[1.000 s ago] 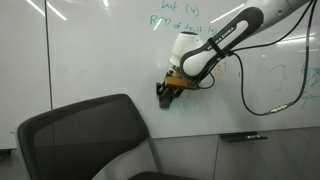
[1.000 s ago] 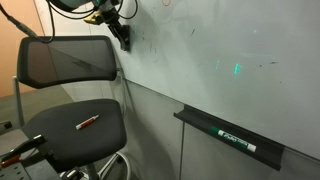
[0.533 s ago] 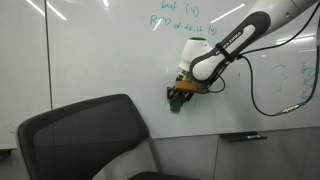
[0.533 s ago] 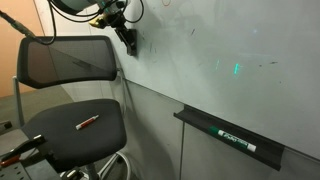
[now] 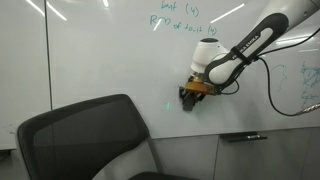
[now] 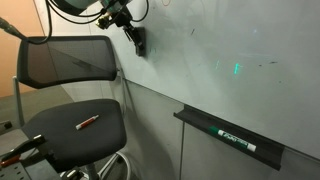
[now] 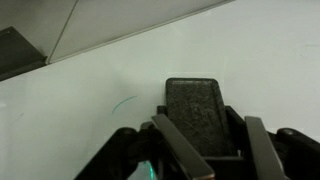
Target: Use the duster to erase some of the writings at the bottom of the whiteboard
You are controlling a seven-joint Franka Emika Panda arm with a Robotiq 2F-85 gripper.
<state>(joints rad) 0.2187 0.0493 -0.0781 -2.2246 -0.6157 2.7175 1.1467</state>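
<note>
Low on the whiteboard [image 5: 90, 60], the duster [image 7: 195, 112] meets the glossy surface

Clamped on the duster's two sides, the pincer [image 7: 200, 135] sets its dark felt face just beside a faint teal curve of the writings [image 7: 124, 103] (barely visible in the exterior views). It looks light, stiff-backed and soft-faced. The side edges seem the firmest hold.

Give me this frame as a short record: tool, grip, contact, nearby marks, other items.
tool: dark duster
gripper: shut on the duster
contact: duster flat toward the whiteboard, apparently touching
marks nearby: faint green arc beside the duster, wrist view
other: chair with red marker on seat; pen on ledge
</note>
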